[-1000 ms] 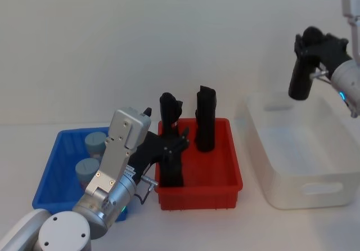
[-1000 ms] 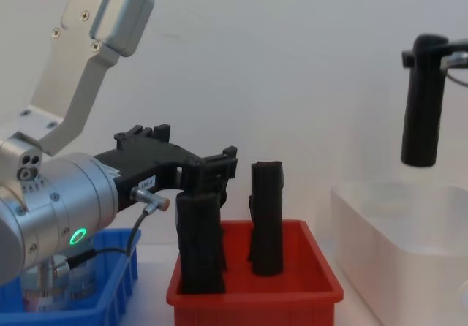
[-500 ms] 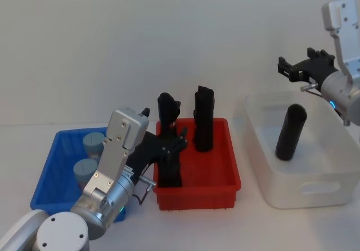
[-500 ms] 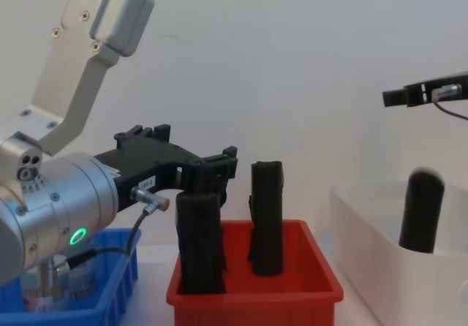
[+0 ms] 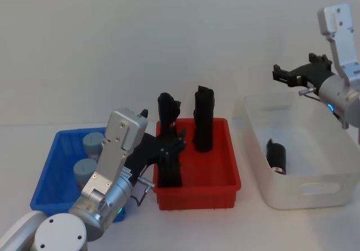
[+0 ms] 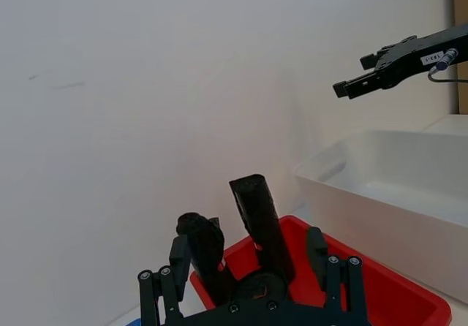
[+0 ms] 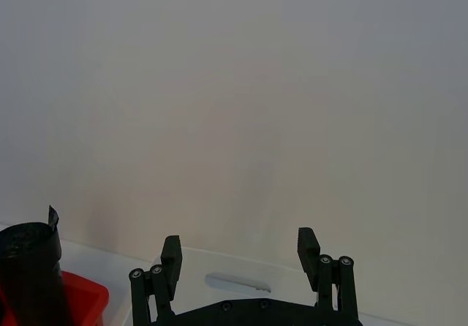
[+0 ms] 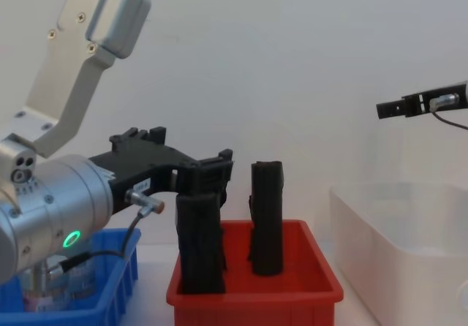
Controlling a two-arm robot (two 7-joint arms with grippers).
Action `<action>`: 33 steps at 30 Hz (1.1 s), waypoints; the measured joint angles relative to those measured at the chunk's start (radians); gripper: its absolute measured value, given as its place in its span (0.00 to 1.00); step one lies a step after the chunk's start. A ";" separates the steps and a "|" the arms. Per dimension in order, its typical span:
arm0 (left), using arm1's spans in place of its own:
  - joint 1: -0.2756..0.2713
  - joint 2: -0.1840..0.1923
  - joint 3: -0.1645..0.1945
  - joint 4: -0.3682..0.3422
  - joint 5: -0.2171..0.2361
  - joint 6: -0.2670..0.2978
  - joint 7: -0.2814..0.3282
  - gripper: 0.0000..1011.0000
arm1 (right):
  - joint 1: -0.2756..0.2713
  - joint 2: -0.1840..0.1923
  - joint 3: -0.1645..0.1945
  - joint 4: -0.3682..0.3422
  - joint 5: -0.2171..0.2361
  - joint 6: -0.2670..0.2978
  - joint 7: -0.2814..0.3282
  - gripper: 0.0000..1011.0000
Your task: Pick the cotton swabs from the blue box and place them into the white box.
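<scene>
Two cotton swabs (image 5: 85, 169) are ignored in the blue box (image 5: 56, 149): a black roll (image 5: 169, 175) could be taken instead by the wide-open left gripper (image 5: 173, 143). The right gripper (image 5: 286, 75) is held open over the white box (image 5: 315, 192).

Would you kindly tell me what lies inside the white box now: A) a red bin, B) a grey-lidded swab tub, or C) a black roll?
C: a black roll lies on the floor of the white box; the cotton swabs sit in the blue box.
</scene>
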 joint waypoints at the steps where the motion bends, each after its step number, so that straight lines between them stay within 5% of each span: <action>1: 0.005 0.005 -0.002 -0.007 -0.003 0.005 0.005 0.99 | 0.000 0.000 0.000 0.001 0.000 0.000 0.000 0.99; 23: 0.138 0.134 -0.058 -0.130 -0.132 0.078 0.107 0.99 | 0.004 -0.001 -0.001 0.011 -0.003 0.005 0.005 0.99; 33: 0.154 0.148 -0.069 -0.141 -0.151 0.083 0.113 0.99 | 0.005 -0.001 -0.001 0.012 -0.003 0.005 0.005 0.99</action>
